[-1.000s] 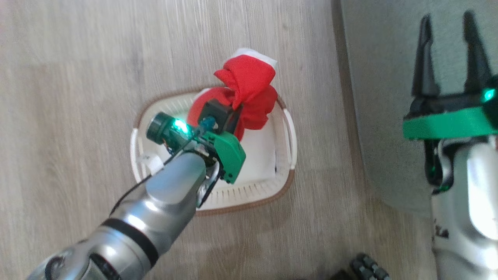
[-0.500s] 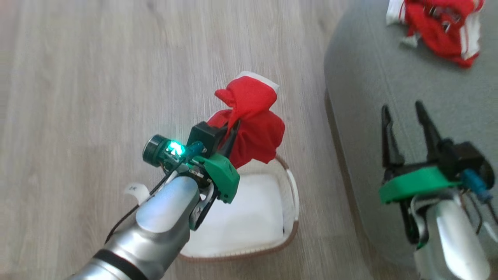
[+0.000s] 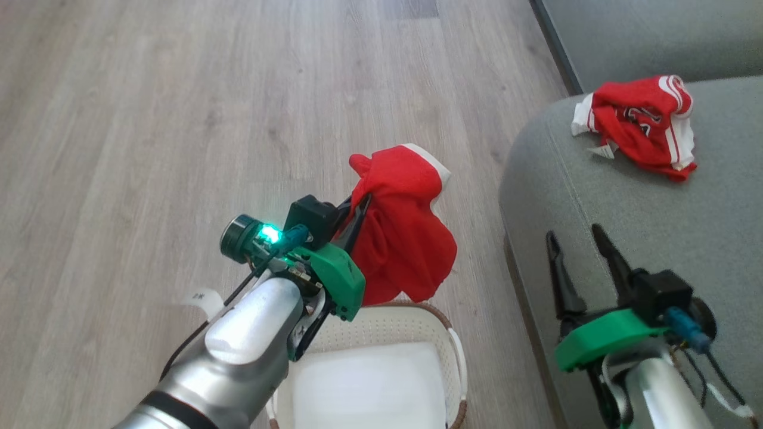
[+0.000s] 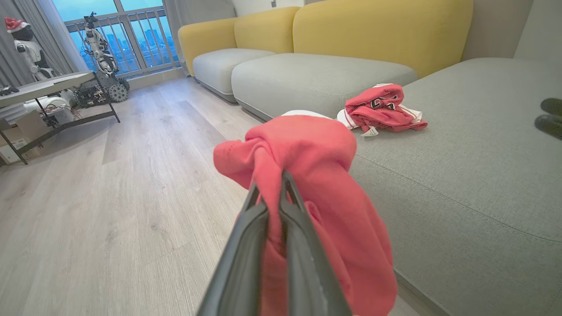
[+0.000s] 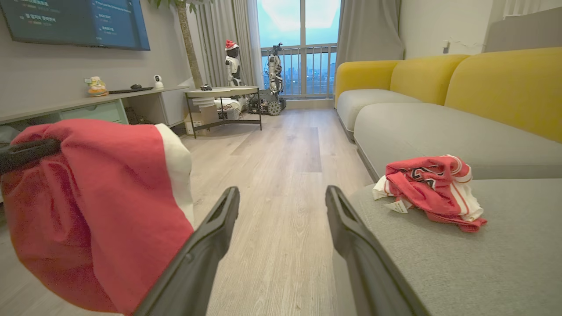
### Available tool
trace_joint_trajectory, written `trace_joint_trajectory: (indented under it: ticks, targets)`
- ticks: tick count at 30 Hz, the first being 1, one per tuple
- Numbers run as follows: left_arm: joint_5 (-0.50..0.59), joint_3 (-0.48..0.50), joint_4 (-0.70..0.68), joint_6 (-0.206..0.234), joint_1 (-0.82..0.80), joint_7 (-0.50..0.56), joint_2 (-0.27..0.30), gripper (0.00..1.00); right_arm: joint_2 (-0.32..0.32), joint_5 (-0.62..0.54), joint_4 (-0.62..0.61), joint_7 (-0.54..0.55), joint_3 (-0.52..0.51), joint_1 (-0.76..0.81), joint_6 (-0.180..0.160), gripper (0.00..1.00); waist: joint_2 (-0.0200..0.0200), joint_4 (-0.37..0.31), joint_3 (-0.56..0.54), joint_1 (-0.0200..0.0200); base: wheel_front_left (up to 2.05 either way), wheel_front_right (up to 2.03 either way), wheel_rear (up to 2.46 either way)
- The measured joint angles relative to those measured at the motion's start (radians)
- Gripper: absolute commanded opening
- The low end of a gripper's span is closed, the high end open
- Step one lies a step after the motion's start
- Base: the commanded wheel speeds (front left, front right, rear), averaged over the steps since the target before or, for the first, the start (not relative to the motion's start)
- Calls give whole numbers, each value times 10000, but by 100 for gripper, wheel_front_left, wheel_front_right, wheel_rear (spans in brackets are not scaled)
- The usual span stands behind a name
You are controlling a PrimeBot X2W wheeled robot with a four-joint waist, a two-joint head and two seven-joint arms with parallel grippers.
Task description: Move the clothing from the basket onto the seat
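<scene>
My left gripper point(image 3: 359, 205) is shut on a red garment with white trim point(image 3: 405, 232), which hangs in the air above the floor, beyond the cream basket point(image 3: 417, 319). In the left wrist view the garment point(image 4: 316, 175) drapes over the closed fingers point(image 4: 281, 228). A second red garment with white stripes point(image 3: 644, 125) lies bunched on the grey seat point(image 3: 685, 208); it also shows as a bunched heap point(image 5: 432, 186). My right gripper point(image 3: 575, 241) is open and empty over the seat's near edge, its two fingers point(image 5: 210, 237) spread wide.
Wooden floor point(image 3: 179, 119) stretches left of the seat. In the wrist views, yellow-backed sofa sections point(image 4: 373, 35), a low table point(image 5: 221, 94) with robot figures, and a TV console point(image 5: 88, 109) stand farther off.
The head camera has tilted up, bringing the seat and the garment on it into view. My left gripper has lifted the red garment clear of the basket.
</scene>
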Motion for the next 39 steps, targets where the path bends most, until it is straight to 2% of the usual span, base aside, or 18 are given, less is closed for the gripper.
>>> trace_joint_trajectory:
  ticks: [4,13,27,38,39]
  targets:
    - [-10,-4,-23,-77,-79,21,-21,0,0,44,146,0,435,72,2,100,0,112,-289,0,0,0,0]
    - [-107,-50,-150,-75,-595,198,-276,0,-4,46,892,2,2138,-95,2,100,0,339,-611,0,0,0,0]
    - [-153,-514,-408,-75,-682,297,-518,0,-36,69,2911,2,3967,-2032,2,100,0,879,-901,0,0,0,0]
    - [-383,-905,-989,-73,-680,441,-596,0,-71,-564,4159,2,3651,-2882,2,100,0,1305,-1012,1,0,0,0]
    - [-385,-918,-1018,-73,-680,445,-600,0,-71,-474,4203,2,3705,-2884,2,94,0,1338,-1013,0,0,0,0]
